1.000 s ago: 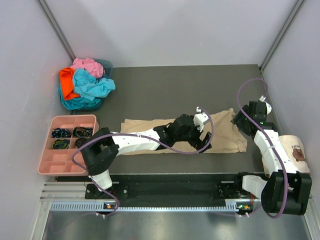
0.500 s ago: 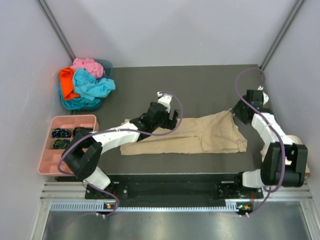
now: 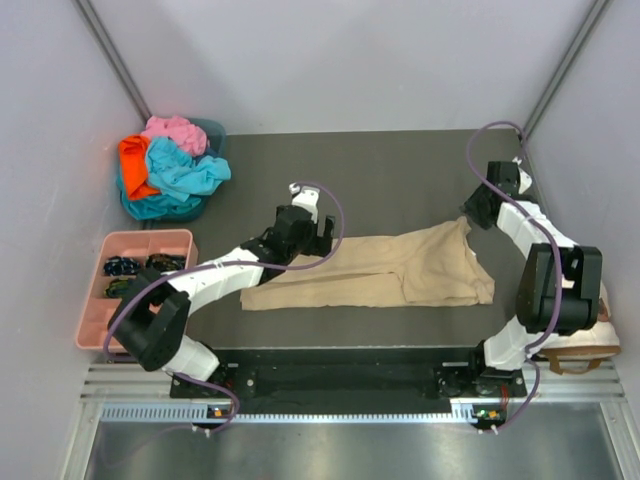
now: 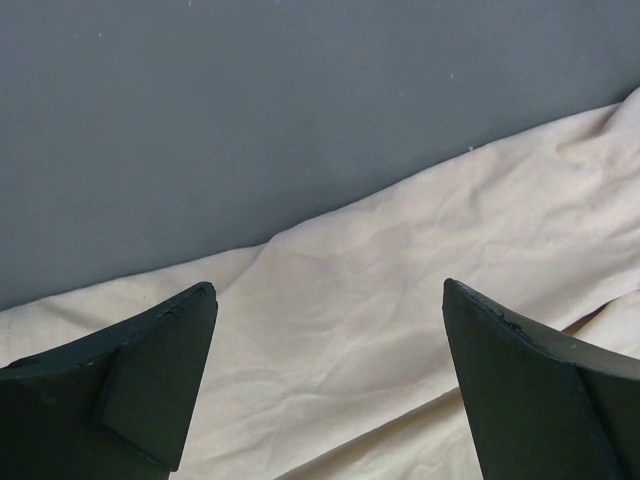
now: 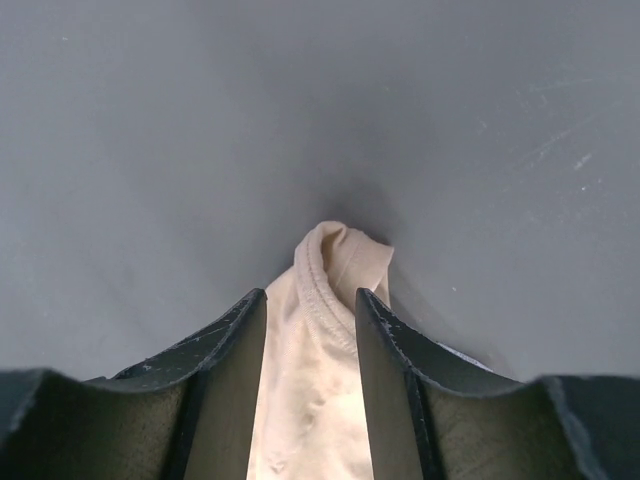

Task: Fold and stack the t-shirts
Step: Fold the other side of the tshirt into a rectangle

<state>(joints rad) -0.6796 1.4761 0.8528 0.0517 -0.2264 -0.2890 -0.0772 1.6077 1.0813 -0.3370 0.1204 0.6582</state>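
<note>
The tan t-shirt (image 3: 380, 275) lies stretched left to right across the middle of the table. My left gripper (image 3: 322, 228) hovers open and empty over its back edge, left of middle. In the left wrist view the gripper (image 4: 328, 290) stands wide over the tan cloth (image 4: 400, 300). My right gripper (image 3: 470, 221) is partly open and closing at the shirt's back right corner. In the right wrist view the gripper (image 5: 308, 300) has a bunched hem of the shirt (image 5: 335, 262) ahead of and between its parted fingers. Pink (image 3: 172, 130), orange (image 3: 132, 160) and turquoise (image 3: 188, 170) t-shirts lie heaped at the back left.
The heaped shirts sit in a teal basket (image 3: 212, 128) against the left wall. A pink compartment tray (image 3: 110, 325) with small dark items stands at the near left. A cream cap (image 3: 606, 338) shows partly behind the right arm at the near right.
My left gripper has left the shirt's near right part and moved back and left, open. My right gripper has moved farther back, closing partway.
</note>
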